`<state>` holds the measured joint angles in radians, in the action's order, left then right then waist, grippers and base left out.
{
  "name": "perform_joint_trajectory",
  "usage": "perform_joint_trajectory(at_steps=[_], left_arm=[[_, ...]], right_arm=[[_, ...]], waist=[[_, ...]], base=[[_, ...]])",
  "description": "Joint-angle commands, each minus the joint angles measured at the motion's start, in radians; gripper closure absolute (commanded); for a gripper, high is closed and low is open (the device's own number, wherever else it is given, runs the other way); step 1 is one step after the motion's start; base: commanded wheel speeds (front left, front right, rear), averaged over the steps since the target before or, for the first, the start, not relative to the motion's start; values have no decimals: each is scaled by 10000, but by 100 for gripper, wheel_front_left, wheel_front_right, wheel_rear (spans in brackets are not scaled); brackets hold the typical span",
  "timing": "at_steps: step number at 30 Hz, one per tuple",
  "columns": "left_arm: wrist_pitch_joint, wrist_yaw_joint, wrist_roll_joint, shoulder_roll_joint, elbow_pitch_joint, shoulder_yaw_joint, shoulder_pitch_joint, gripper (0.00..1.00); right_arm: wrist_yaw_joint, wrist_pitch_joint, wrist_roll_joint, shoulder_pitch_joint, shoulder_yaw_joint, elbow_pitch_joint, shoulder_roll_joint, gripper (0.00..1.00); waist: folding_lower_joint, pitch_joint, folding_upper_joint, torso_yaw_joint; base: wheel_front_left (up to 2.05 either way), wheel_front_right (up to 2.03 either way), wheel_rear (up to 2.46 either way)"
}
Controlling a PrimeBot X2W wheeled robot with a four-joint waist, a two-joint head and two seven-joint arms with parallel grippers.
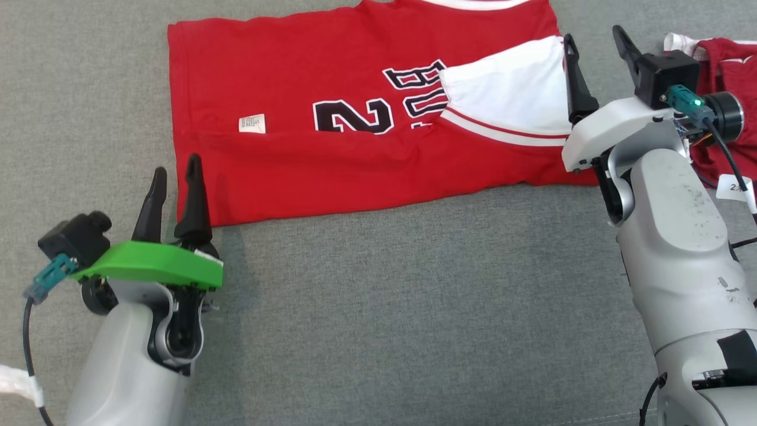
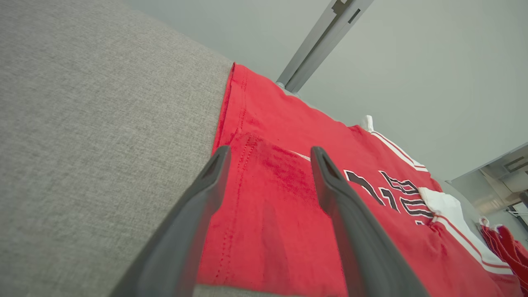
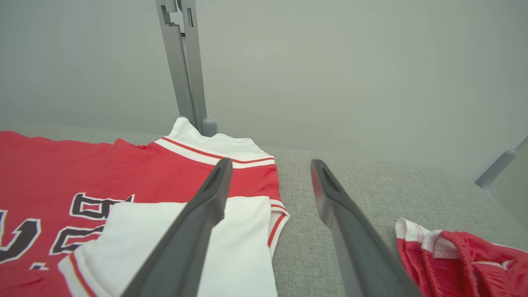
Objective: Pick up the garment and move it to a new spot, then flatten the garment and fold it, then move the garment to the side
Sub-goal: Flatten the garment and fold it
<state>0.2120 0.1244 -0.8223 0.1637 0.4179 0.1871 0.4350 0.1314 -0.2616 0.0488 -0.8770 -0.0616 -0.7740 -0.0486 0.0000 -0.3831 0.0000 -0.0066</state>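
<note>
The garment [image 1: 355,118] is a red jersey with black-and-white lettering and white trim, lying flat and partly folded across the grey cloth surface [image 1: 378,307]. A white sleeve panel [image 1: 508,89] is turned over onto its right part. My left gripper [image 1: 175,173] stands open at the jersey's near left corner, nothing between its fingers; the red hem [image 2: 268,194] shows between them in the left wrist view. My right gripper [image 1: 594,36] is open at the jersey's right edge [image 3: 264,206], holding nothing.
A second red and white garment [image 1: 724,65] lies crumpled at the far right, behind my right wrist, also seen as a red heap [image 3: 462,255]. A grey post [image 3: 183,66] rises behind the surface. A pale wall stands beyond.
</note>
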Motion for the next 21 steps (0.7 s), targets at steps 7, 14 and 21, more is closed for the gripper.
perform_joint_trajectory(at_steps=[7, 14, 21], left_arm=[[-719, -410, -178, 360, -469, 74, -1206, 0], [-1692, -976, -600, 448, -659, -8, -1753, 0], [-1995, -1248, -952, 389, -856, -195, -1720, 0]], right_arm=[[-16, -39, 136, 1037, -115, 919, -35, 0], [-16, 94, -177, 2159, 3, 1619, -38, 0], [-16, 856, -557, 3132, 185, 2632, -38, 0]], waist=[[0, 657, 0, -164], [0, 815, 0, -402], [0, 601, 0, -716]], base=[[0, 0, 0], [0, 0, 0], [0, 0, 0]])
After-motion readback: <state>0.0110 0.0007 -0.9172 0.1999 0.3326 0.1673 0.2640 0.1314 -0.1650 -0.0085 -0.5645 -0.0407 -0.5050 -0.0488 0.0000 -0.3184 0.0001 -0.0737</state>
